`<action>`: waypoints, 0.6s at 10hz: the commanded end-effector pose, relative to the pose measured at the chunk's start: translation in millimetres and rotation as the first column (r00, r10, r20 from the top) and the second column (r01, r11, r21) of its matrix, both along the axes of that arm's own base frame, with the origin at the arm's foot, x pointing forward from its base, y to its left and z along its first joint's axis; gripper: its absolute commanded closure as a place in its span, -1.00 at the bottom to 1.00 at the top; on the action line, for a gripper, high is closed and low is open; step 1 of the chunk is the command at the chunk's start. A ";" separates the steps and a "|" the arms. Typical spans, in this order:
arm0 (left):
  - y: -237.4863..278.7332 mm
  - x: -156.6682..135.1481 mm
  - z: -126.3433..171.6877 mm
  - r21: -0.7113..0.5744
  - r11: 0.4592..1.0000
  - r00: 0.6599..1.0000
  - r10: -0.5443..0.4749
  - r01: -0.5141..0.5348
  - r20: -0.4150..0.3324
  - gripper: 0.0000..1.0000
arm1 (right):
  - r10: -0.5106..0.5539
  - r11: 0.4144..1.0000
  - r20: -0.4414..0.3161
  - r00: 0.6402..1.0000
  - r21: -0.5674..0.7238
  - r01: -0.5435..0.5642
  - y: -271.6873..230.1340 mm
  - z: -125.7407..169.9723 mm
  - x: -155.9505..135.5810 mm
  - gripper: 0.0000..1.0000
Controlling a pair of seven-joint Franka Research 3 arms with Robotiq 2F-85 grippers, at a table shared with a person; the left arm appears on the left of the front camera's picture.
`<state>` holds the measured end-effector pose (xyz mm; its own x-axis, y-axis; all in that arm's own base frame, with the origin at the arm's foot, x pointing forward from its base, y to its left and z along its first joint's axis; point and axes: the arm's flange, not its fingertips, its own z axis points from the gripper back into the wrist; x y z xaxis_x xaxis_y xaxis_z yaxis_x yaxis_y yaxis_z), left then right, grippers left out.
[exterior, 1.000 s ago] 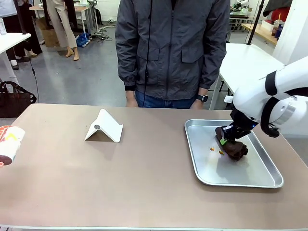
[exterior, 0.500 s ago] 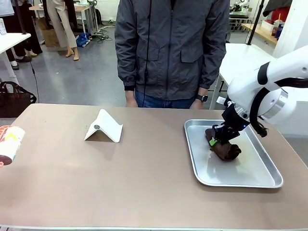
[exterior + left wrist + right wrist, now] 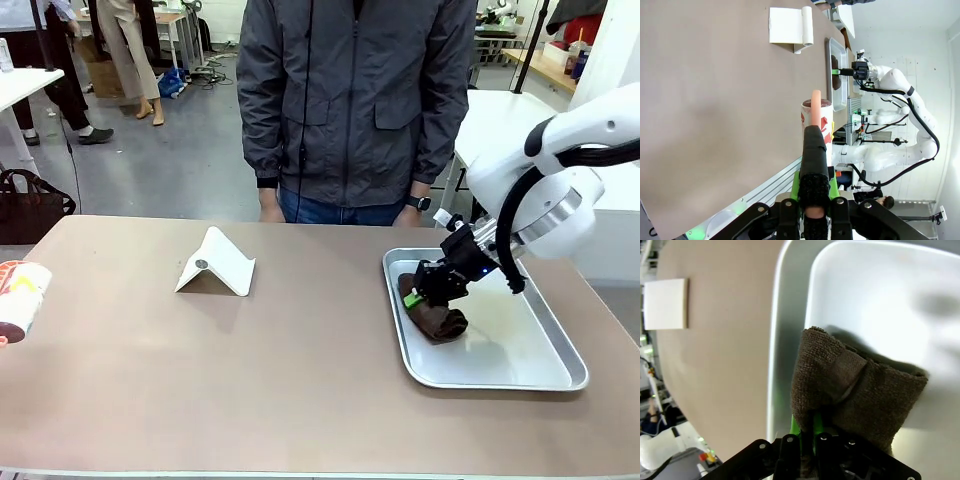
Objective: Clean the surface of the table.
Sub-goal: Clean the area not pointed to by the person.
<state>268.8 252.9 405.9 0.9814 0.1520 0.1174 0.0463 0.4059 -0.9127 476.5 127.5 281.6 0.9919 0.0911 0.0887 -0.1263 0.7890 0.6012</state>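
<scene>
The table has a matte tan-brown top. On its right part lies a steel tray. My right gripper is shut on a folded brown cloth and presses it onto the tray floor close to the tray's left rim. The right wrist view shows the cloth bunched over the fingertips of the right gripper, beside the tray rim. My left gripper is shut on a printed white cup, held above the table's left end.
A white folded stand sits on the table left of centre. A person in a grey jacket stands at the far edge, hands down. A white table stands behind the tray, and a dark bag is on the floor at far left.
My right gripper has dragged the cloth across the tray from its middle toward its left rim. Small orange specks seen on the tray a second ago no longer show.
</scene>
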 end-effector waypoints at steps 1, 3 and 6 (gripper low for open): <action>-1.3 -1.3 3.4 -0.001 1.000 1.000 0.001 -0.001 0.004 0.55 | 0.006 0.997 0.019 1.000 0.079 -0.008 10.2 -14.0 -2.7 0.81; -1.3 -1.3 3.4 -0.001 1.000 1.000 0.001 -0.001 0.004 0.55 | -0.018 1.000 0.080 0.997 -0.015 0.019 9.6 -18.2 -5.5 0.81; -1.3 -1.3 3.4 -0.001 1.000 1.000 0.001 -0.001 0.004 0.55 | -0.023 0.987 0.144 0.989 -0.155 0.045 -8.2 -8.6 -8.8 0.81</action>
